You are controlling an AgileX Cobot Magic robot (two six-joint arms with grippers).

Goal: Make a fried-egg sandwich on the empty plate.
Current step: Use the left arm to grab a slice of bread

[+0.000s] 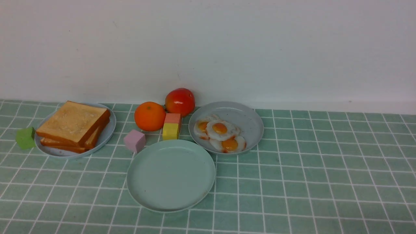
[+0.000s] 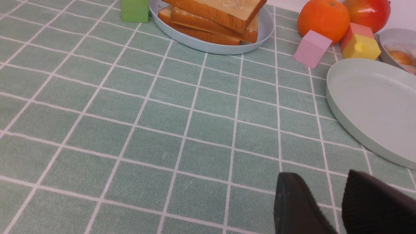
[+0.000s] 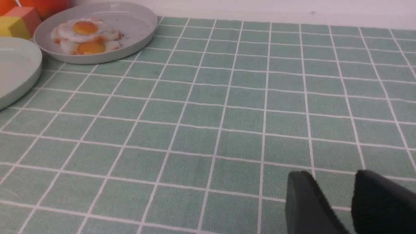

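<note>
Closest of all are the tips of my left gripper, seen from its wrist. Two dark fingers stand apart with bare checked tablecloth between them and nothing pinched. Only the tips show, since the frame edge cuts off the rest. My right gripper looks the same from its own wrist, spread and empty. Whether either gripper touches the cloth I cannot tell.

From the front, the mint-green plate lies in the middle, nearest me, with nothing on it. No sandwich is stacked yet. The toast slices are piled on a blue-grey plate on my left. The lower ones are mostly hidden under the top slice, so I cannot count them surely. Three fried eggs overlap on a second blue-grey plate, which sits behind the mint one and to its right. Whether the two rims touch I cannot tell.

Between the two blue-grey plates sit an orange and a red fruit, the fruit behind the orange by the wall. A yellow block stands in front of a salmon block, and these may be two pieces or one. A pink cube lies near the mint rim, and a green block sits just beside the toast plate.

My left wrist view crops the toast, the red fruit and the mint plate, and shows only a sliver of the egg plate.
</note>
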